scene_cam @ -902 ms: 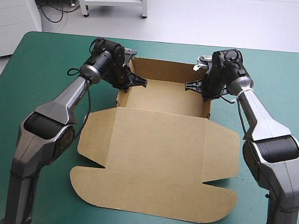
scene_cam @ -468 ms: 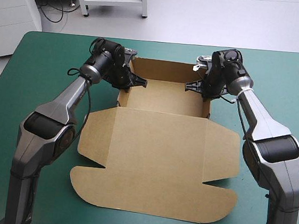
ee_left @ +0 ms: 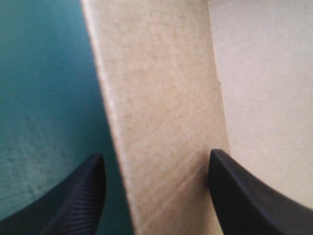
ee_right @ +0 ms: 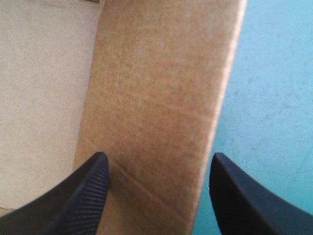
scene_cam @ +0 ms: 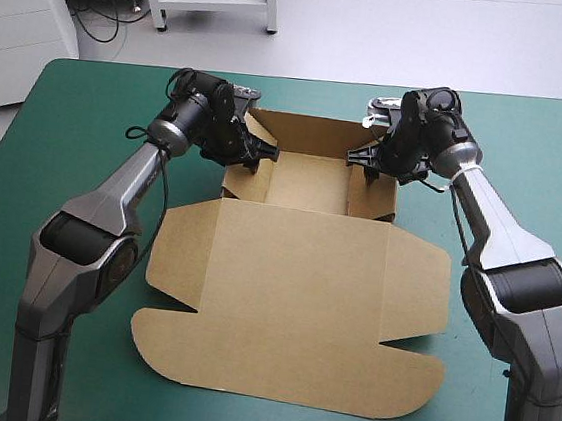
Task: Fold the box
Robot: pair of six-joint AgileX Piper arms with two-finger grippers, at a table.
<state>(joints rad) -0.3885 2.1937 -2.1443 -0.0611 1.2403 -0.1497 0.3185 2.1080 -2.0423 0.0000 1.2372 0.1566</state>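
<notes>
task thing: brown box (scene_cam: 296, 303), middle of the teal-green cover (scene_cam: 68, 128), well clear of all four table edges. open tray (scene_cam: 311, 168) at the far end with back wall upright, lid (scene_cam: 289, 372) flat on the cover toward the near edge, rounded flaps at its near corners. both side panels of the tray raised and showing broad from above (leaning in over the floor, by the look of it). left gripper (scene_cam: 252, 152) at the tray's left side panel, near the far left corner, reaching in over the panel's top edge. right gripper (scene_cam: 364, 159) mirrored at the right side panel, near the far right corner. left wrist view: left gripper (ee_left: 155, 154) spread wide, black fingers (ee_left: 78, 200) well apart, box panel (ee_left: 161, 98) standing between them, one finger on the cover side (ee_left: 44, 98), the other on the tray floor side; contact with the board hard to tell, not pinching. right wrist view: same picture, right gripper (ee_right: 160, 154) spread, fingers (ee_right: 239, 196) apart and straddling the right panel (ee_right: 156, 88), cover (ee_right: 274, 98) outside one finger, pale tray floor inside the other. both arms stretched forward from the near corners, either side of the flat lid, not touching it.
</notes>
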